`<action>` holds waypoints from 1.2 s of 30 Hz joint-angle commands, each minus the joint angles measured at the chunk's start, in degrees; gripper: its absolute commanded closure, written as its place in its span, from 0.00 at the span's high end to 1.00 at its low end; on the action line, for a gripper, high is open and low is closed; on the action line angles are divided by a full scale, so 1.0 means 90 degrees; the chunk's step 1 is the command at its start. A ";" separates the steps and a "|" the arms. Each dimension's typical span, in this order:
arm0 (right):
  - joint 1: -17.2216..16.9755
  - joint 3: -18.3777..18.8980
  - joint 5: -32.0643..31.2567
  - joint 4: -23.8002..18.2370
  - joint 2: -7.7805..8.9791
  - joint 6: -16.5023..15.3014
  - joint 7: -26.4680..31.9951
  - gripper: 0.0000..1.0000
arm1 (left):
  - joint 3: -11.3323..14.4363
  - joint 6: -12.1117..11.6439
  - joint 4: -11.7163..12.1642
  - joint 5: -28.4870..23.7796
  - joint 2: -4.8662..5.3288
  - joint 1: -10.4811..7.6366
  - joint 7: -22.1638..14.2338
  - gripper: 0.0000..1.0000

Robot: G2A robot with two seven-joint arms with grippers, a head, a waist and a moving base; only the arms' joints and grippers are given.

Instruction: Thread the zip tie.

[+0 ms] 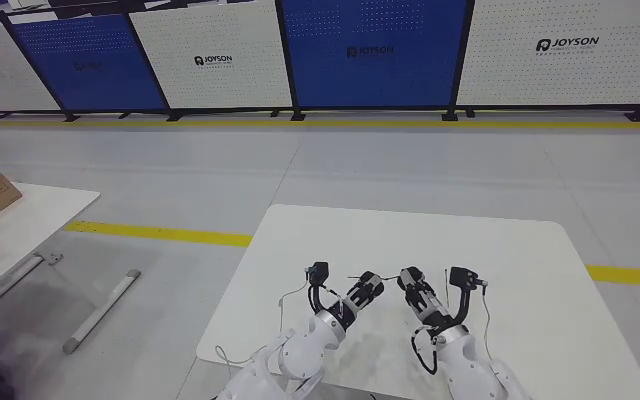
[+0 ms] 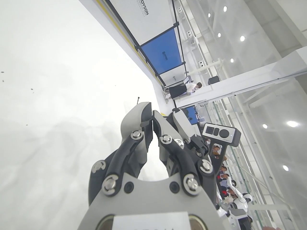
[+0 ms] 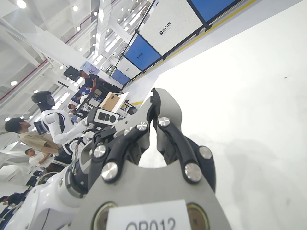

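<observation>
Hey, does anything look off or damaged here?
Nothing is spilled or askew. The black edge at the tip of the right gripper looks ragged: a worn pad or something pinched, I cannot tell. A few dark specks dot the white table.

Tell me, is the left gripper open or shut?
Shut: the left gripper's fingers nearly meet, pinching a thin black strip, likely the zip tie.

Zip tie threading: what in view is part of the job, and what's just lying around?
Job:
zip tie
left gripper, shut on it
right gripper
white table

Lying about:
side table
brown box on it
grey bar on the floor
wall panels
</observation>
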 commanded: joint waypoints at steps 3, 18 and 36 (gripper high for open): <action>0.0016 -0.0011 -0.0044 -0.0001 -0.0006 0.0027 0.0064 0.00 | -0.0007 -0.0024 -0.0024 0.0002 -0.0003 0.0010 -0.0054 0.00; 0.0067 0.0005 -0.0018 0.0038 -0.0022 -0.0029 0.0298 0.42 | -0.0046 -0.0011 -0.0003 0.0041 -0.0025 0.0007 -0.0056 0.00; -0.0054 0.0117 -0.0105 0.0024 -0.0016 -0.0207 0.0197 0.13 | -0.0031 0.0057 0.0054 0.0040 -0.0072 -0.0006 0.0013 0.00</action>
